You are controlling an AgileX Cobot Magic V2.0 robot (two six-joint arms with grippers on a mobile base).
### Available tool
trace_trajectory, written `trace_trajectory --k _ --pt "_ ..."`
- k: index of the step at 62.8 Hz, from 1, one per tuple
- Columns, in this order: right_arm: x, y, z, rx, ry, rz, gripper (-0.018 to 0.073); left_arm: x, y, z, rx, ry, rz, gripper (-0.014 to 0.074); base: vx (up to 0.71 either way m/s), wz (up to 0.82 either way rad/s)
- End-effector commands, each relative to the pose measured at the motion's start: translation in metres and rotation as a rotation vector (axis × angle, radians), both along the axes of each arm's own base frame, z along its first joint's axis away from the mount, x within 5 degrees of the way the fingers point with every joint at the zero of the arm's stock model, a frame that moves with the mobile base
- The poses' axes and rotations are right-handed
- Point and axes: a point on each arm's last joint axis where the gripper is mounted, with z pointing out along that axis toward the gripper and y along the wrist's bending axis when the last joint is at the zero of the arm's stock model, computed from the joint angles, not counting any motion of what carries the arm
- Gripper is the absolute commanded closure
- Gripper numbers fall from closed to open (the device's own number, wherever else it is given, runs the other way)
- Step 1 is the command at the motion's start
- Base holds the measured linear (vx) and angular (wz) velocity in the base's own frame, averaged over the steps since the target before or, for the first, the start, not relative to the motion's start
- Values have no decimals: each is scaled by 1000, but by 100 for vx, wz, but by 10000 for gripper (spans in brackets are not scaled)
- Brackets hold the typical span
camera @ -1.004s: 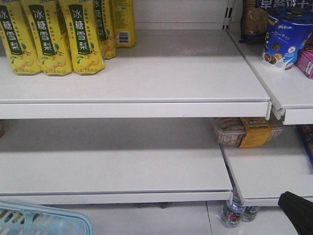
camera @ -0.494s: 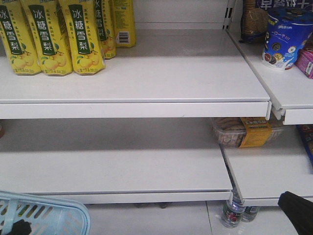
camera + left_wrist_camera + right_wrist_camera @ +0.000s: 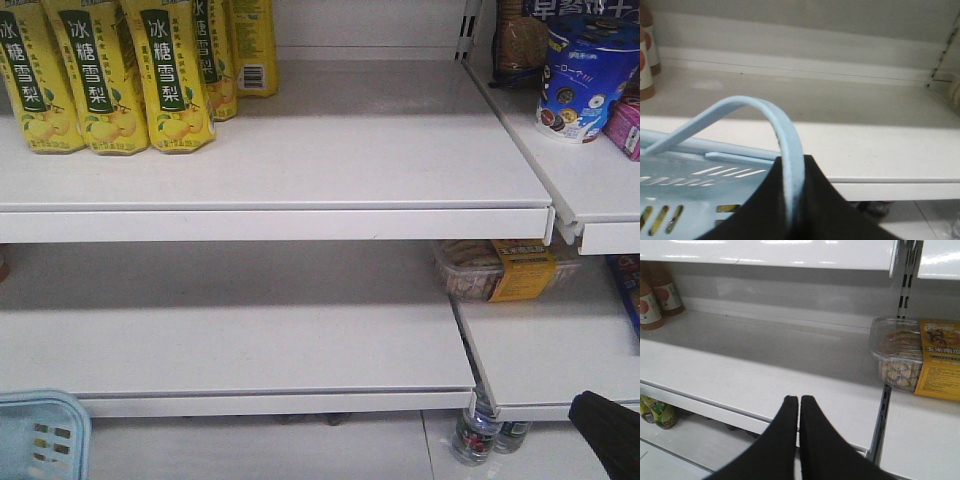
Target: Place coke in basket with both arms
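Leftward and higher went the left end effector [image 3: 790, 210], clamped on the swing handle [image 3: 785, 140] of the basket [image 3: 40, 435], dragging it almost out of the front view. The right end effector [image 3: 799, 412] hung pressed together and empty before the shelf [image 3: 765, 375]; no coke showed anywhere. With only the thin handle pinched, the basket could probably swing or slip.

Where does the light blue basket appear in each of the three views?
Front view: basket in the bottom-left corner, below the lower shelf.
Left wrist view: basket at lower left, its handle arching into the left tool.
Right wrist view: not in it.
Shared landmark: the white lower shelf.
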Motion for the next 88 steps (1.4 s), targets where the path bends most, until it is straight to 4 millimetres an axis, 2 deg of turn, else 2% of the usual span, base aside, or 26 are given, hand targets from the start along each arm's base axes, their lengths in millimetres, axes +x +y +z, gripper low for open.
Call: trace_trajectory --k 1,34,88 --pt "3 -2 11 23 -48 -35 564 1 1 19 10 -224 9 603 0 0" --pt "3 -2 11 23 -48 -35 564 1 1 24 115 -281 0 603 0 0" --pt "3 -2 11 23 -48 -35 564 1 1 24 85 -279 2 603 0 0"
